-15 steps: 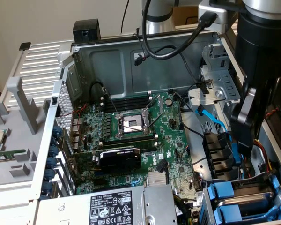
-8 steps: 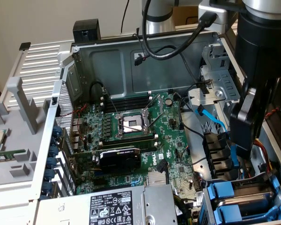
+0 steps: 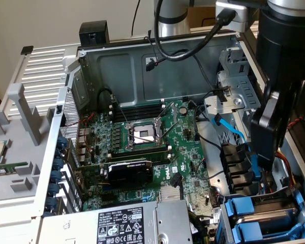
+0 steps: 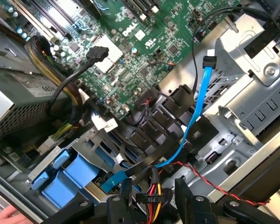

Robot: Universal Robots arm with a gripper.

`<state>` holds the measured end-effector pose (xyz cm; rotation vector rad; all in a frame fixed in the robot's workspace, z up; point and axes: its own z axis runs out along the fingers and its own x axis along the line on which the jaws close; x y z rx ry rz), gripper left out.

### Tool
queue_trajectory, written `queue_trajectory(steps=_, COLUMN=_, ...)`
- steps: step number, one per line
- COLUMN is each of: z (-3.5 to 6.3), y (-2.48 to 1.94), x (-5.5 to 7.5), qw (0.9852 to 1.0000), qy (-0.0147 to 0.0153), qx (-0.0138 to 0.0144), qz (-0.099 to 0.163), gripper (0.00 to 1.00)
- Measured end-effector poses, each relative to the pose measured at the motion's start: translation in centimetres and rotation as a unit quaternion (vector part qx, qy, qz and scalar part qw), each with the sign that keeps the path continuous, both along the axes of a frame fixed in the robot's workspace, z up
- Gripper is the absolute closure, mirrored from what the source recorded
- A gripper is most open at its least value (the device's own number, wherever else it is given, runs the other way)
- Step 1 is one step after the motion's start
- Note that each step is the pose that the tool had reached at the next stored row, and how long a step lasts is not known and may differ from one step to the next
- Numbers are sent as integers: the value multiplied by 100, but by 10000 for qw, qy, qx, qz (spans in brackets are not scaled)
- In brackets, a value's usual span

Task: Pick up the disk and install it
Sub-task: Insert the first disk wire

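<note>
The fingers are open and hold nothing, close over the wires, and the disk looks already pushed in place, so this seems the letting-go step.

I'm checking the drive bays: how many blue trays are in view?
2: an upper tray and a lower tray, stacked at the exterior view's lower right. More may be hidden past the picture's edge.
</note>
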<state>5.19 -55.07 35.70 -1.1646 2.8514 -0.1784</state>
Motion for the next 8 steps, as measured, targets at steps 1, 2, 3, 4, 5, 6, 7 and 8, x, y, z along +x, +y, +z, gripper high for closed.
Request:
queue_trajectory(steps=1, z=31, y=0, x=0, qw=10000, qy=0, qx=0, qz=0, gripper=51)
queue_trajectory(steps=2, z=70, y=0, x=0, qw=10000, qy=0, qx=0, qz=0, gripper=51)
queue_trajectory(steps=3, z=106, y=0, x=0, qw=10000, qy=0, qx=0, qz=1, gripper=51)
queue_trajectory(steps=4, z=145, y=0, x=0, qw=10000, qy=0, qx=0, qz=1, gripper=51)
queue_trajectory(steps=5, z=185, y=0, x=-1, qw=10000, qy=0, qx=0, qz=1, gripper=51)
queue_trajectory(steps=6, z=223, y=-1, x=-1, qw=10000, qy=0, qx=-1, qz=1, gripper=51)
queue_trajectory(steps=7, z=260, y=-2, x=-2, qw=10000, qy=0, qx=0, qz=0, gripper=51)
queue_trajectory(steps=8, z=295, y=-5, x=-3, qw=10000, qy=-1, qx=0, qz=0, gripper=51)
